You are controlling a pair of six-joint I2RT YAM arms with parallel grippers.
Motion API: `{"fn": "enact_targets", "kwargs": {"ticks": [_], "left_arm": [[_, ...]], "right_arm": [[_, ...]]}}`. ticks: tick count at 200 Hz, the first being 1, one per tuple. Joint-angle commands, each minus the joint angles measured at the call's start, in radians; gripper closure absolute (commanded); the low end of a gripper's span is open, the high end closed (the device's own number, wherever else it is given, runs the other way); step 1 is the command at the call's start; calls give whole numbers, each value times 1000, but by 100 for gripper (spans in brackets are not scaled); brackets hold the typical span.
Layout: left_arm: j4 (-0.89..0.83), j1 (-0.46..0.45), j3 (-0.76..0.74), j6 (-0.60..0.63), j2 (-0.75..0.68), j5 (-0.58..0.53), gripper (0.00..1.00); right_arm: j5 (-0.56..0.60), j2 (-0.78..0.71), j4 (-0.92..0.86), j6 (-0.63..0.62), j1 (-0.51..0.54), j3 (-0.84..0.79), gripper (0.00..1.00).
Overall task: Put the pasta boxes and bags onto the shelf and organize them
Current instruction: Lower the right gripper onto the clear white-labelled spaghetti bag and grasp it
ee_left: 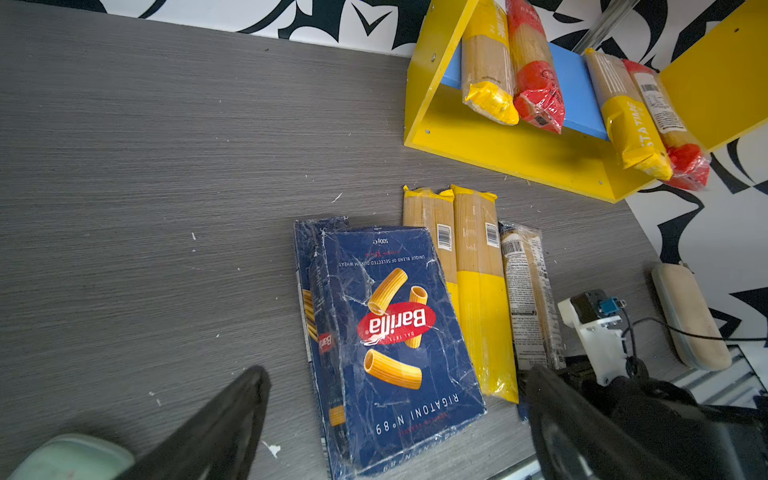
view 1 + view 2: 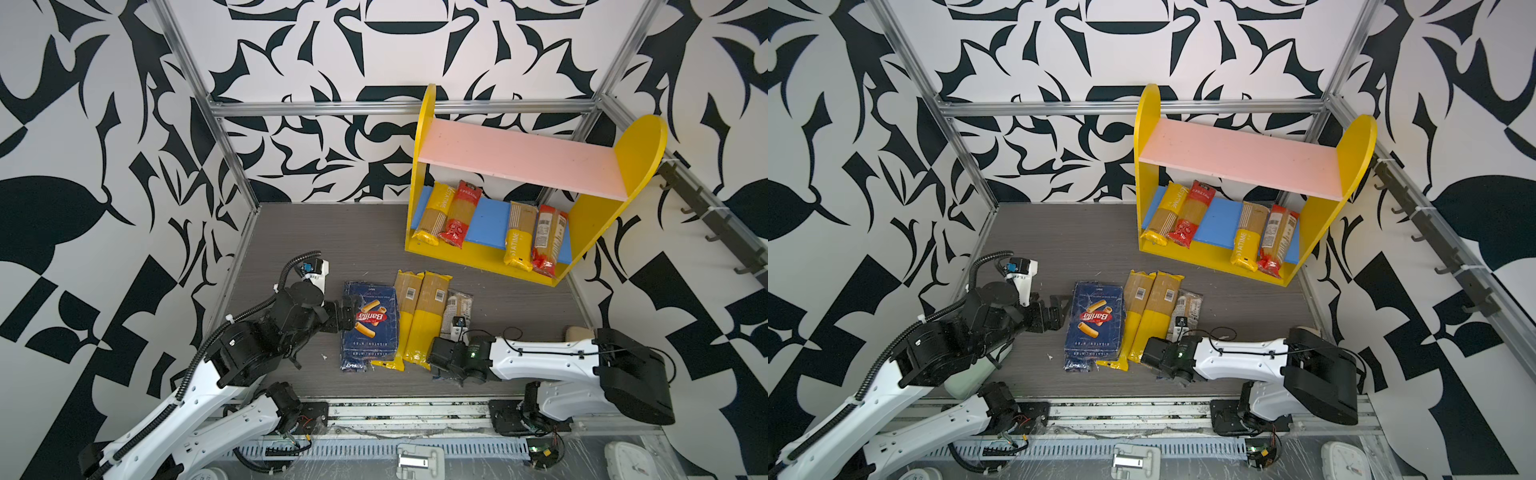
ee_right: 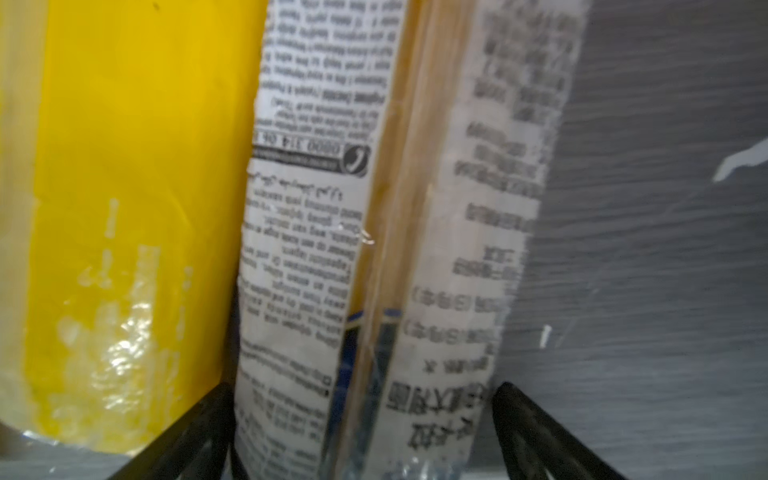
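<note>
The rigatoni box (image 2: 372, 324) lies flat on the grey table (image 2: 291, 249). Its long axis runs from the robot's side toward the back wall, and its print reads upside down from the robot's side. The narrow spaghetti box (image 1: 320, 307) lies under it, parallel, and peeks out along its left edge. The left gripper (image 2: 1057, 309) stands spread wide just beside that left edge, holding nothing.

Two yellow-ended bags (image 2: 415, 320) lie touching right of the box and parallel to it, with their yellow ends toward the robot. Next to them lies the clear bag (image 2: 457, 307) with white labels, pointing the same way. The right gripper (image 3: 363, 386) is spread over this bag's near end, one finger on each side. Whether the fingers touch the bag cannot be told.

On the shelf (image 2: 636, 166), four bags (image 2: 519, 232) rest in two pairs on the blue lower board (image 2: 488, 220), pointing front to back and overhanging its front edge
</note>
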Motion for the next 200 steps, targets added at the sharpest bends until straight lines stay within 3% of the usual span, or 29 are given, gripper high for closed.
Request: {"fn": "enact_targets", "kwargs": {"ticks": [1,39,62,75,107,126,200], "left_arm": [[-9,2,-10,1,6,-13,1],[-3,2,-6,4,19,-13,1],[-4,2,-4,7,23,-15,1],[-5,2,-3,7,20,-19,1],[-17,2,6,10,14,-27,1],[-21,2,8,12,13,-34,1],[-11,2,26,11,41,-25,1]], "right_arm": [[-29,18,28,15,4,-31,1],[-37,66,68,13,1,-38,2],[-59,101,95,23,-3,-52,13],[-77,113,122,31,-11,-69,39],[-88,63,128,52,-12,-96,84],[-69,-16,80,47,-11,-90,100],[16,-374,-154,-4,-12,1,100]]}}
